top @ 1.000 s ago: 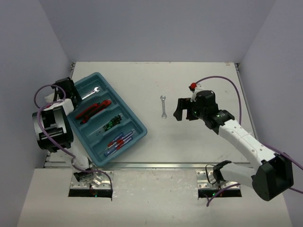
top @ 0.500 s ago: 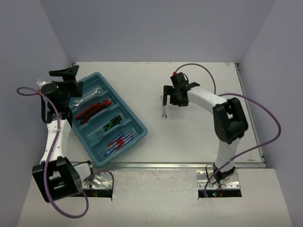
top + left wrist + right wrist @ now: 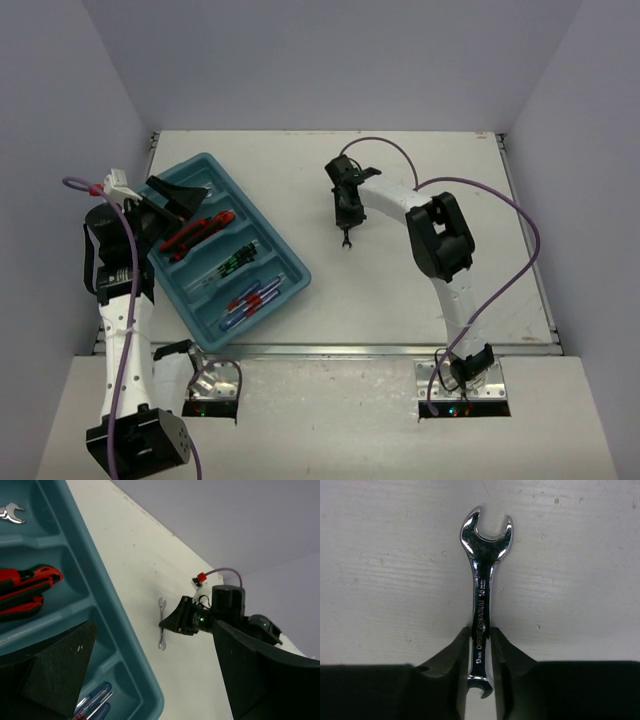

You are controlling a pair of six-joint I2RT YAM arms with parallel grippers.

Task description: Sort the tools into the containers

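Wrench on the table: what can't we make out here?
- Top view: wrench mostly hidden under the right gripper; only its near end shows.
- Right wrist: looking straight down, whether it rests on the table or is lifted.
- Left wrist: grip too small to judge.

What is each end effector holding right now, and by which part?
Right end effector pinches the wrench by its shank, toward one end. Left end effector is open, holding nothing.

The silver wrench (image 3: pixel 481 605) on the tabletop (image 3: pixel 570 580) bears stamped lettering along its shank: "CHROME VANADIUM", with "16 mm" next to it toward the open head. A second size mark near the other end looks like "13 mm", though it is too small to be sure.
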